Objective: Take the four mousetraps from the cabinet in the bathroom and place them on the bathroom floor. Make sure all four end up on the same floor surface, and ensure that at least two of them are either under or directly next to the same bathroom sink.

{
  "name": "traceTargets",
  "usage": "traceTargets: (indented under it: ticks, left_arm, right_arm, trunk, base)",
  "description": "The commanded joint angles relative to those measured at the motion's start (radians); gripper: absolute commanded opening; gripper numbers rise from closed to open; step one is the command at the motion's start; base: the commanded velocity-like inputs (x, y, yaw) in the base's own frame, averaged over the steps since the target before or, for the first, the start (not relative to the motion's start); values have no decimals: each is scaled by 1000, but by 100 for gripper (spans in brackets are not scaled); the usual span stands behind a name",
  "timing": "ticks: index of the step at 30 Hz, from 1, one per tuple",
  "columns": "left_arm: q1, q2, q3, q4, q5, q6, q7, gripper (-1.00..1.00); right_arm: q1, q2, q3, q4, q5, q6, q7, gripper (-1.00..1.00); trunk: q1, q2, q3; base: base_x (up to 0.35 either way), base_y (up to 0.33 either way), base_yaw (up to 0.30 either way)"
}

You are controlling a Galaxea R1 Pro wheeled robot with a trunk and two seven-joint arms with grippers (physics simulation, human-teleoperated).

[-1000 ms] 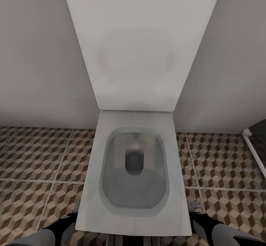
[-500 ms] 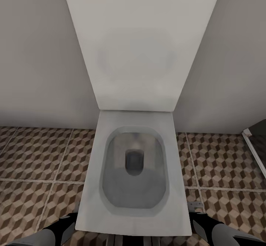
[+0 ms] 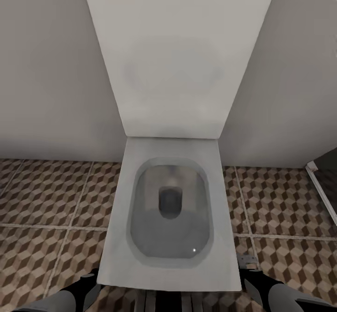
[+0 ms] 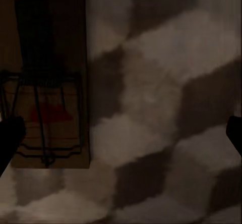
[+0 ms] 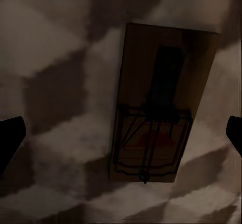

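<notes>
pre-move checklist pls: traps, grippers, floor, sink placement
1. Left gripper free of load: ok, fingertips spread wide, nothing between them.
2. Right gripper free of load: ok, also spread and empty.
3. Trap below left wrist on the bathroom floor: ok, lies flat on the cube-pattern tiles.
4. Trap below right wrist on the same tiling: ok, flat, wire side up.
5. Two traps beside the sink: cannot tell; the head view faces a toilet.
6. Other two traps placed: cannot tell.
</notes>
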Motion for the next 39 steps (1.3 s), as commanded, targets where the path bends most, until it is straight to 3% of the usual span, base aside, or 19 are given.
traceTargets:
  ticks: [1, 39]
  left_arm:
    - [-1, -1, -8, 1, 11, -4, -4, 100]
    - [-1, -5, -9, 1, 12, -2, -10, 100]
  right_arm:
    - [-1, 0, -8, 1, 10, 2, 1, 100]
    - [-1, 2, -7, 2, 17, -4, 1, 100]
  trunk:
    - [-1, 0, 0]
    - [-1, 0, 0]
  base:
    - [-227, 0, 0]
    - [-305, 0, 0]
